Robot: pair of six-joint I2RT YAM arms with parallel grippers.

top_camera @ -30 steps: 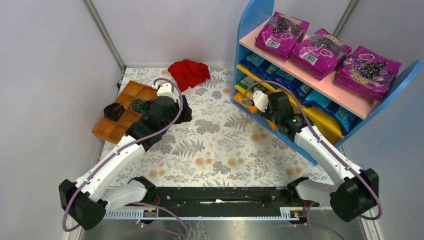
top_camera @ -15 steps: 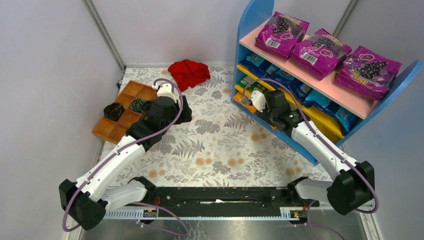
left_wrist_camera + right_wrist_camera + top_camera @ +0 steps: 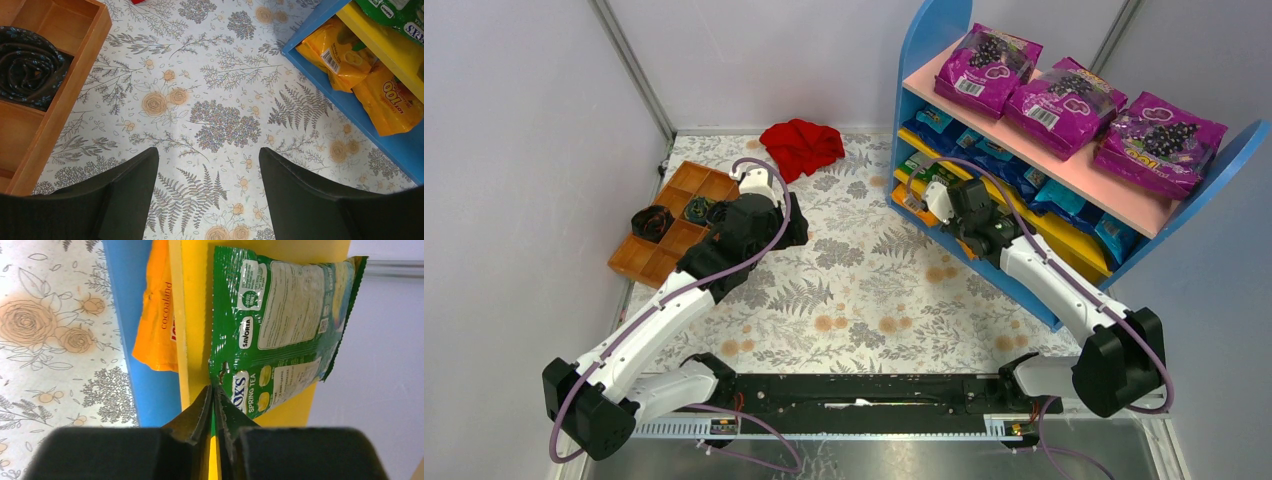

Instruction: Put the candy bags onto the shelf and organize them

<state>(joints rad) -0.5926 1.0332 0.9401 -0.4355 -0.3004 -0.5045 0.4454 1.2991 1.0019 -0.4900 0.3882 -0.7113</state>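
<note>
Right jaws pinch the crinkly corner of a glossy green candy bag [image 3: 285,315] on the flat yellow shelf board [image 3: 192,300]; left jaws gape wide, empty, above the floral table [image 3: 220,75].

Right wrist view: green bag [image 3: 280,325], near edge hidden between fingers [image 3: 192,417]; orange bag [image 3: 155,330] mostly behind yellow board [image 3: 192,315]. Top view: blue bags [image 3: 1058,198] partly under pink board [image 3: 1079,172].
</note>
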